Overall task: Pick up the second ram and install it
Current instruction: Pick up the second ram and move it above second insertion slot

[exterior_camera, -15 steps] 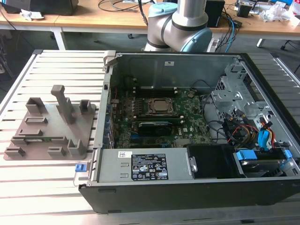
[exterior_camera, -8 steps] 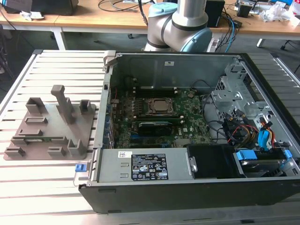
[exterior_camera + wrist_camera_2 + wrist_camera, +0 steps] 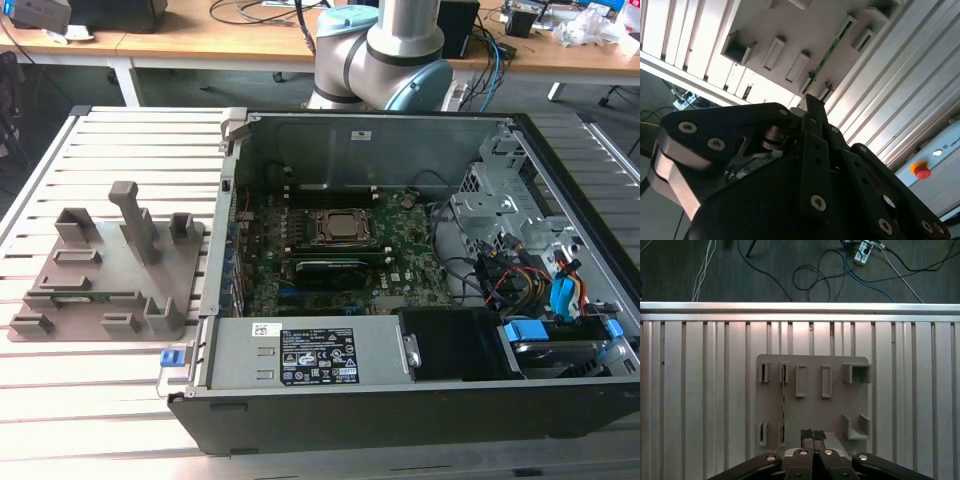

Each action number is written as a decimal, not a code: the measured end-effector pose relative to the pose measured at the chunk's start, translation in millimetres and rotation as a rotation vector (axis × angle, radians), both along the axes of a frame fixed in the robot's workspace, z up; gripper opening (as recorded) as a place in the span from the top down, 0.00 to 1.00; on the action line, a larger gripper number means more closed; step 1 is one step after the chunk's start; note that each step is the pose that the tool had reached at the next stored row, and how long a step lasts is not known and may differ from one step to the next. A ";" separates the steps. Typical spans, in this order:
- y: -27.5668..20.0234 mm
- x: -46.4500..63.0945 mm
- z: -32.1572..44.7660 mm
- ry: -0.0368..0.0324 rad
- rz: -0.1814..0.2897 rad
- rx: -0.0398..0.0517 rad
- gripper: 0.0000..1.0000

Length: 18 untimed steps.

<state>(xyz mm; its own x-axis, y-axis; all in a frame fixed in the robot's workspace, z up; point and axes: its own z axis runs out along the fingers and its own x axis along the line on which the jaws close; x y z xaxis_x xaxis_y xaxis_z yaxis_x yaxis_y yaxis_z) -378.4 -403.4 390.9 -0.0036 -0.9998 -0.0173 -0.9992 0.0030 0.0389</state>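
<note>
Over the grey plastic fixture tray [image 3: 837, 407] at the exterior view's left, the black gripper [image 3: 812, 434] hangs clenched and empty; a clean grasp, I'd judge, needs squaring along the thin green ram stick [image 3: 783, 405].

Open air lies above the grey fixture tray [image 3: 810, 362]; its upright blocks [image 3: 800, 381] stand close beside the ram [image 3: 783, 405].

A ribbed metal table [image 3: 110, 140] stands before a wooden desk [image 3: 200, 38]; cables [image 3: 825, 277] trail across the dark floor [image 3: 680, 270].
</note>
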 end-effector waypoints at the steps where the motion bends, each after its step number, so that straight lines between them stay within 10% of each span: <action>1: 0.0 0.0 0.0 0.0000 -0.007 -0.0007 0.89; 5: 0.0 0.0 0.0 0.0000 -0.025 -0.0025 0.70; 18: 0.0 0.0 -5.4 -0.0001 -0.051 -0.0079 0.70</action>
